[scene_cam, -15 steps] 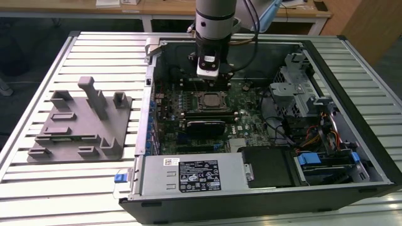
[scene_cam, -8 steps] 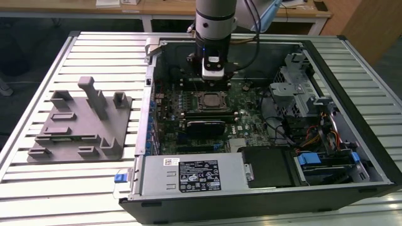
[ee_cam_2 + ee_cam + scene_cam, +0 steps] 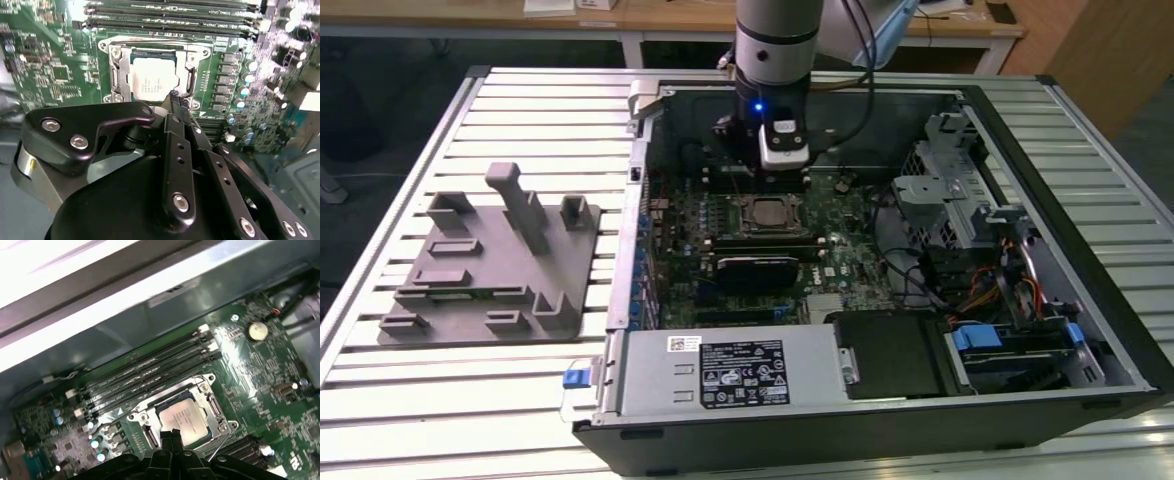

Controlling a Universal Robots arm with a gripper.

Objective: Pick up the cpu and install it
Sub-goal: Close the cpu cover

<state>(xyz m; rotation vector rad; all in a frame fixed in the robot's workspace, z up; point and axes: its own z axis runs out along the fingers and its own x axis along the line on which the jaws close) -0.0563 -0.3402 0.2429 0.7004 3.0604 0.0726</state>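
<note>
Cpu [image 3: 182, 417] in socket frame [image 3: 214, 409], closed gripper [image 3: 170, 434] nr its edge

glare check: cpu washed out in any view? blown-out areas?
First wrist view: cpu evenly lit, with a white blown-out band beyond the case wall. Second wrist view: cpu bright but not washed out, with glare along one motherboard edge. Exterior view: motherboard in shade, table pale and bright.

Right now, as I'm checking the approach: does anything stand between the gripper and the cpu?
Nothing visible does. In the second wrist view the cpu lies bare-topped inside the metal frame, the gripper close over it. Whether the frame clamps it I cannot tell.
</note>
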